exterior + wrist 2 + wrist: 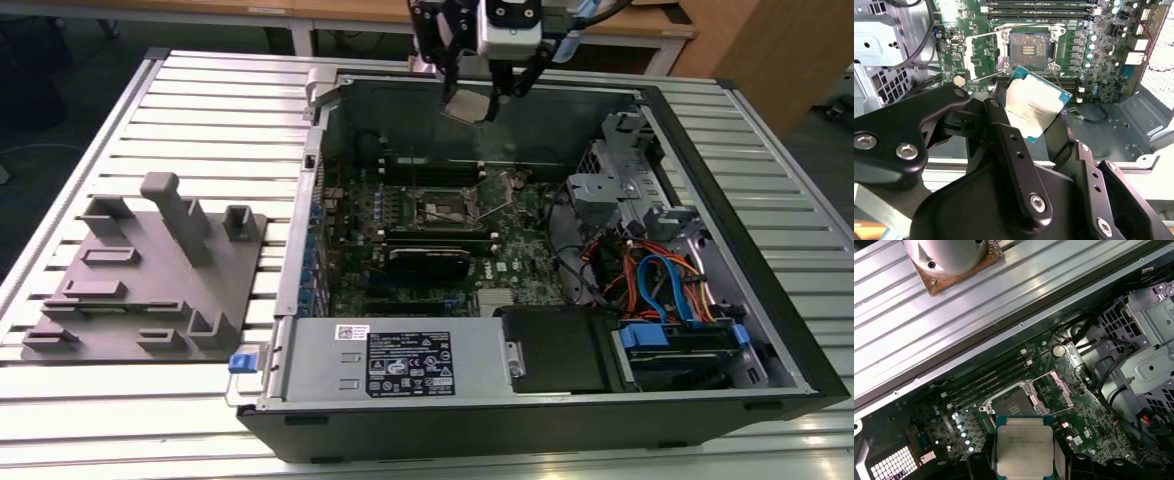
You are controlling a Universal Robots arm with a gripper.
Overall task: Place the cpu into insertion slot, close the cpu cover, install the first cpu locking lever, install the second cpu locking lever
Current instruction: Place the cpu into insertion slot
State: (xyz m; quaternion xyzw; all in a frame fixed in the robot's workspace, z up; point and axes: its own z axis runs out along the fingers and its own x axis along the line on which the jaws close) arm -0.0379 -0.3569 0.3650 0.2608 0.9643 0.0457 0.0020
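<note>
The cpu (466, 106), silver top showing, tilted and pinched by opposite edges, high over the open interior, well apart from the board beneath. Around it, large to small: slatted metal table (200, 100); black computer case (787, 330) lying open-side up; grey moulded fixture tray (134, 290) on the slats at the exterior view's left, clear of the case; green motherboard (521, 260) on the case floor; silver power supply (400, 365) along the near wall; metal drive cage (627, 180) and a tangle of orange and blue cables (654, 280) at the exterior view's right. On the board, the insertion slot (1029, 50) bare, dark centre exposed, with the cpu cover (976, 55) swung open beside it, memory slots (1039, 7) just past it, a long black card (427, 258) near its other side, a coin battery (959, 80) close by. Open room straight above the slot; case walls well apart from it. Gripper (1034, 125) narrowed onto the chip, black fingers (1004, 130) touching its edges.
</note>
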